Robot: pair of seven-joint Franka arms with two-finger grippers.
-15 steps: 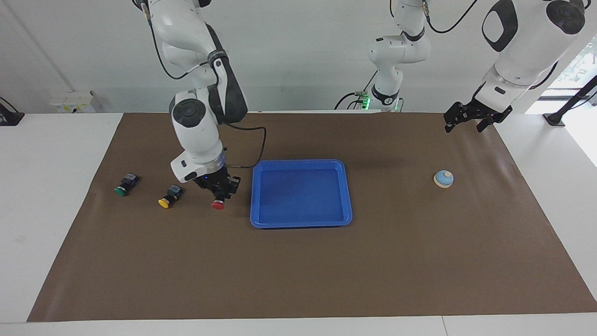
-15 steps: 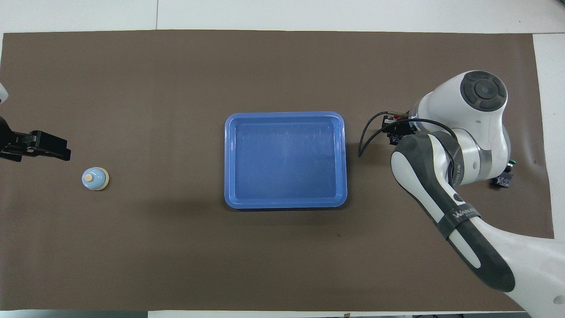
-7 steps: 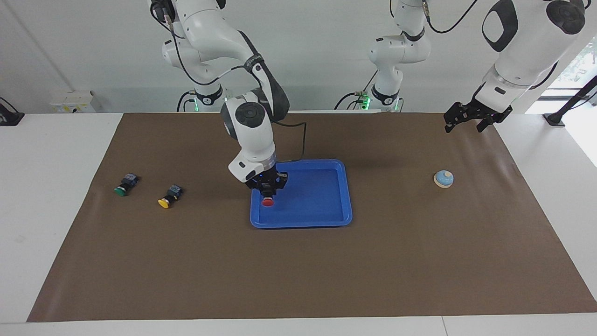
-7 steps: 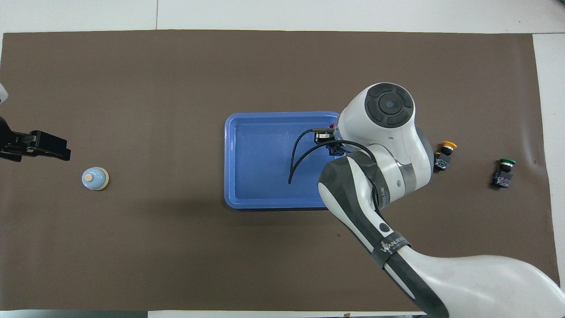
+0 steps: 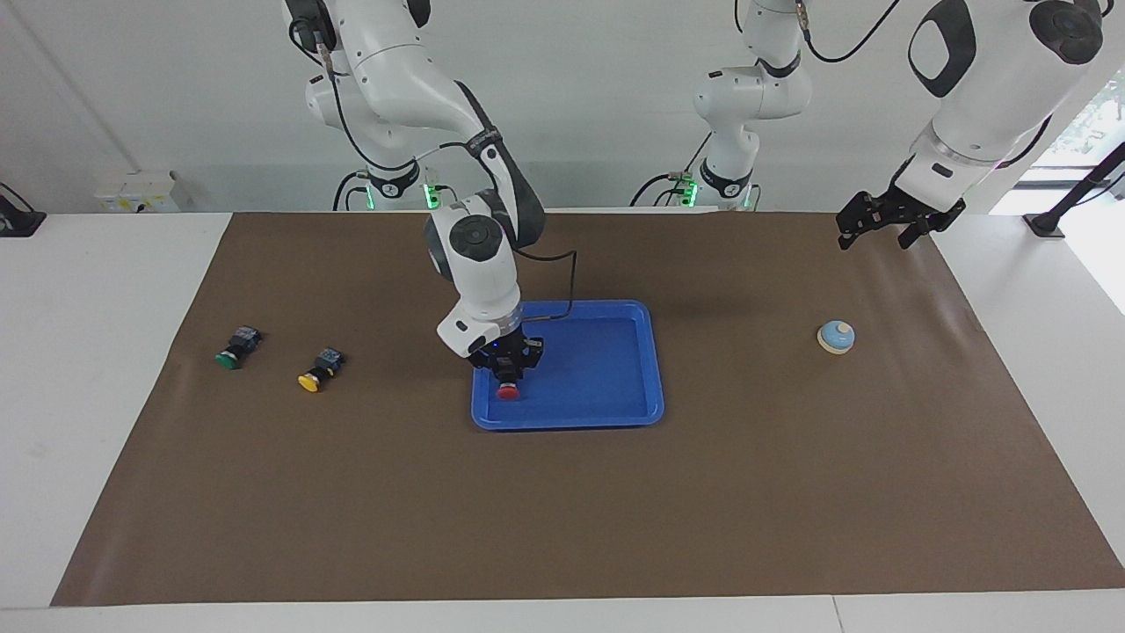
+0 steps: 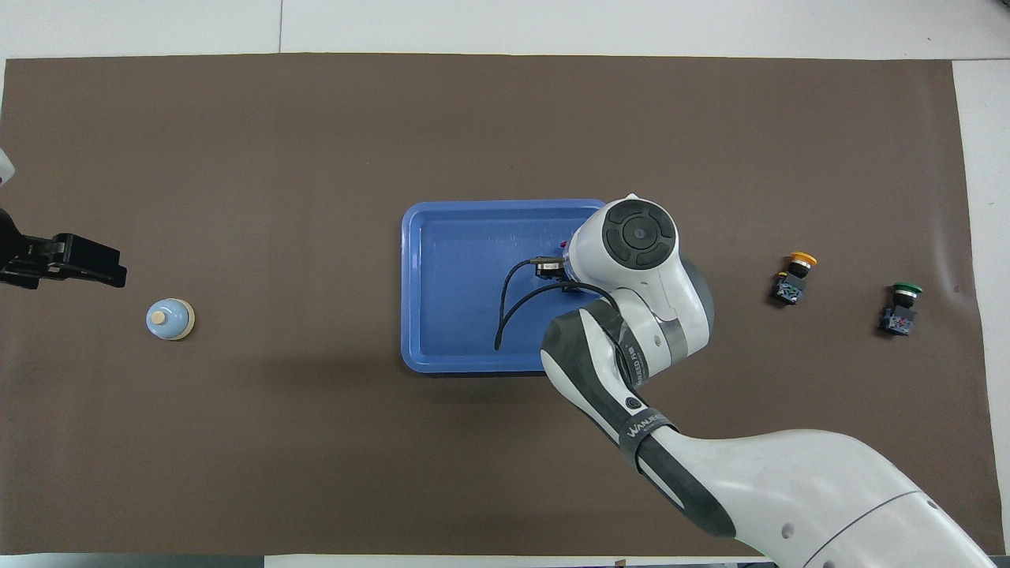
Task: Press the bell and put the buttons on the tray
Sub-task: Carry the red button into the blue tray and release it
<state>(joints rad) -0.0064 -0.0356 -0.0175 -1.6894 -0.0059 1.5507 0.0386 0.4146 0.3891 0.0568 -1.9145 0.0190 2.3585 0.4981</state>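
My right gripper (image 5: 508, 376) is shut on the red button (image 5: 507, 391), cap sideways, low over the blue tray (image 5: 655, 369) at the tray's end toward the right arm. I cannot tell whether the button touches the tray floor. In the overhead view the right arm's wrist covers that gripper and the button over the tray (image 6: 410, 284). The yellow button (image 5: 318, 371) (image 6: 791, 278) and the green button (image 5: 235, 347) (image 6: 899, 308) lie on the mat toward the right arm's end. The bell (image 5: 836, 337) (image 6: 170, 319) stands toward the left arm's end. My left gripper (image 5: 874, 237) (image 6: 102, 268) waits open in the air near the bell.
A brown mat (image 5: 562, 510) covers most of the white table. The right arm's black cable (image 6: 509, 308) hangs over the tray.
The right gripper carried the red button from the mat beside the yellow button across to the tray, then lowered it. The left arm has not moved.
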